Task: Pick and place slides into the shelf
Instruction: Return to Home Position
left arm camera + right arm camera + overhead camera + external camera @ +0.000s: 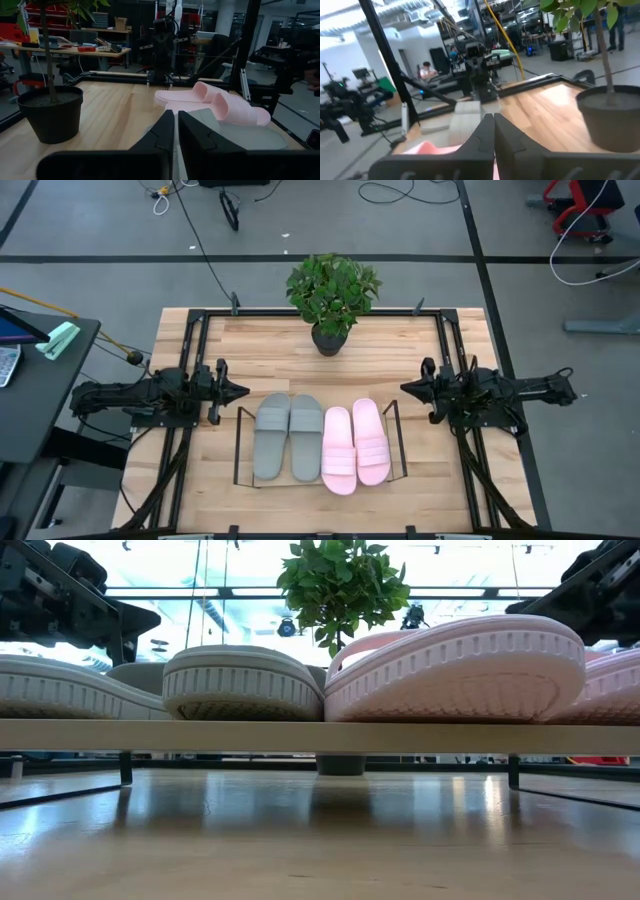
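On the wooden tabletop (270, 345), all four slides (306, 435) are sitting side by side on the shelf (200, 736), so the left claw (242, 391) and right claw (404, 388) are hovering at either side of it, closed and empty, apparently parking clear.

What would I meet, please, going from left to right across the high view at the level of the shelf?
In order: left end effector → first grey slide → second grey slide → first pink slide → second pink slide → right end effector.
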Robot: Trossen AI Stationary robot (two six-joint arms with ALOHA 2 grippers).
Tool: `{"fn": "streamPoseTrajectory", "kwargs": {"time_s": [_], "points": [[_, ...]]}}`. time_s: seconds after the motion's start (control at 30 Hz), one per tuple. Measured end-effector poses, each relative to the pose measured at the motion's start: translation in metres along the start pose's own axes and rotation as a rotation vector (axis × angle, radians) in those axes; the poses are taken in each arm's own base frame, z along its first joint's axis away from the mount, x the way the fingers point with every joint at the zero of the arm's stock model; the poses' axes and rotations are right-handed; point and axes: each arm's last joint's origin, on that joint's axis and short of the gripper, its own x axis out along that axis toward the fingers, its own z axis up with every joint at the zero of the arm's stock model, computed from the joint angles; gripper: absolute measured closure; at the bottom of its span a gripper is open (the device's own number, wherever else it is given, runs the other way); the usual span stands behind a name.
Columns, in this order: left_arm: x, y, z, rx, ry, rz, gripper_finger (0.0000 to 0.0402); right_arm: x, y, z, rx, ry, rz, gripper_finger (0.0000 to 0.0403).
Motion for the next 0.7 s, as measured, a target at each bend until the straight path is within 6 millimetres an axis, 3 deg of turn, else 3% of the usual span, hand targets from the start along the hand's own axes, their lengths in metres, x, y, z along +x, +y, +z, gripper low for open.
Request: {"fn": "streamPoseTrajectory", "kwargs": {"time_s": [0.23, 0.7], "points": [[0.0, 0.0, -0.0001, -0.001, 0.001, 0.0, 0.0384, 0.0002, -0.0051, -0.004, -0.099, 0.044, -0.045, 0.0403], [0.0, 0.0, -0.0001, 0.0, 0.001, -0.001, 0.0368, 0.0001, -0.0033, -0.0066, -0.162, 0.092, 0.082, 0.0403]]}}
